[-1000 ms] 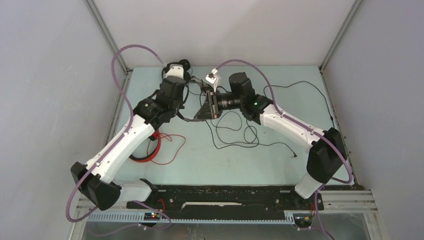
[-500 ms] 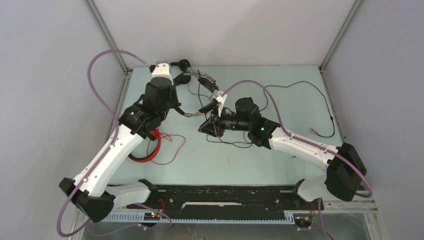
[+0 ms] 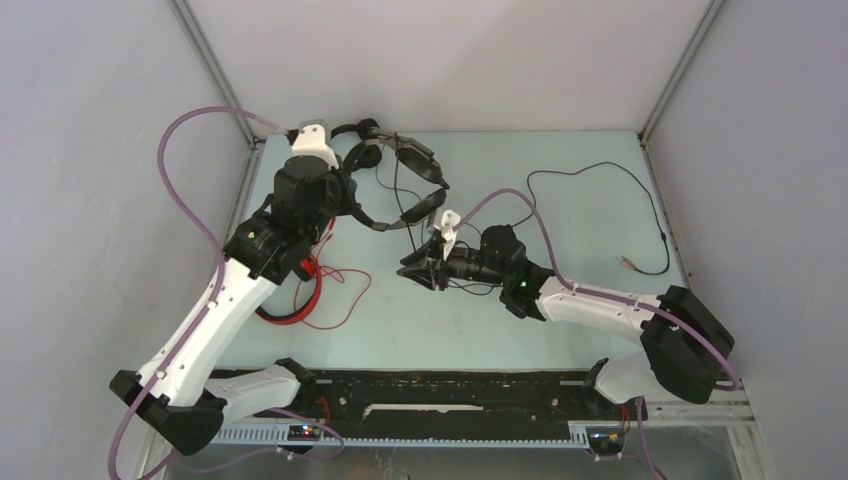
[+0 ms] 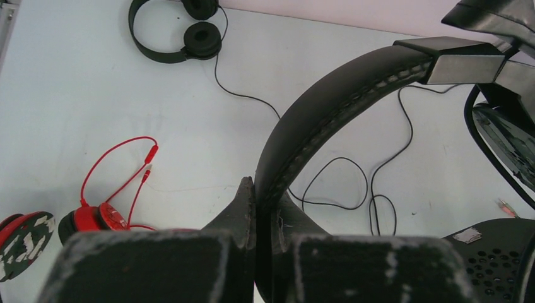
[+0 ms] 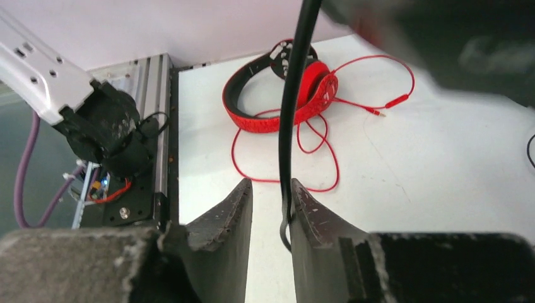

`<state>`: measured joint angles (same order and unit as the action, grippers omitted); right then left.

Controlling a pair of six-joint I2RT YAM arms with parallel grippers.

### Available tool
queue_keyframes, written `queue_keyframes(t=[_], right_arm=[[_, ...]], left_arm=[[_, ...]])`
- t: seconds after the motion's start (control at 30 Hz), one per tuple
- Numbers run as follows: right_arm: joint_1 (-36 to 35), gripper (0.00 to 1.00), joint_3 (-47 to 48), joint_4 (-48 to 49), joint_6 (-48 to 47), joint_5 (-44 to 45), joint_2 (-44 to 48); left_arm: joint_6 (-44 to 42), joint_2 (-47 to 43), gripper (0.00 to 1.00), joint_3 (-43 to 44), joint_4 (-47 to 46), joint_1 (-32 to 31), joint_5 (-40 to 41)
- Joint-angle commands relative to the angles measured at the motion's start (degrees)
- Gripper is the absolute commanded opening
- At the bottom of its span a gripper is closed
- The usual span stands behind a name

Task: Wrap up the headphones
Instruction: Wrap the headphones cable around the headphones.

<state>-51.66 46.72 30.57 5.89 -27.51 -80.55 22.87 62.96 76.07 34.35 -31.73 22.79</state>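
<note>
The left gripper (image 4: 262, 192) was clamped on the bulky black headset (image 4: 334, 88) by its stiff padded band, over the far left of the table (image 3: 450, 335). The right gripper (image 5: 271, 189) had its jaws slightly apart around the thin cable (image 5: 293, 95). It looked limp, light and slippery, and wanted a firm pinch.

Slim headset (image 4: 200, 39) in far-left corner; bulkier headset (image 4: 328, 104) right of it; third headset (image 5: 318, 88) nearer, left
</note>
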Motion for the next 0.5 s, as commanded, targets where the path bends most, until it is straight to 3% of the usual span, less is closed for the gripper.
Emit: queue_keyframes(t=[0.0, 0.17, 0.47], right_arm=[[-0.53, 0.31, -5.99, 17.72, -3.41, -1.16, -1.21], [-0.51, 0.40, -9.53, 23.69, -5.59, -1.81, -3.53], [0.56, 0.41, -13.57, 30.68, -5.72, -2.90, -10.29]], left_arm=[[3.81, -1.86, 0.00, 1.07, -4.71, 0.78, -4.49], [4.65, -2.91, 0.00, 1.26, -4.22, 0.91, -6.67], [6.05, -3.90, 0.00, 2.27, -3.21, 1.48, -9.28]])
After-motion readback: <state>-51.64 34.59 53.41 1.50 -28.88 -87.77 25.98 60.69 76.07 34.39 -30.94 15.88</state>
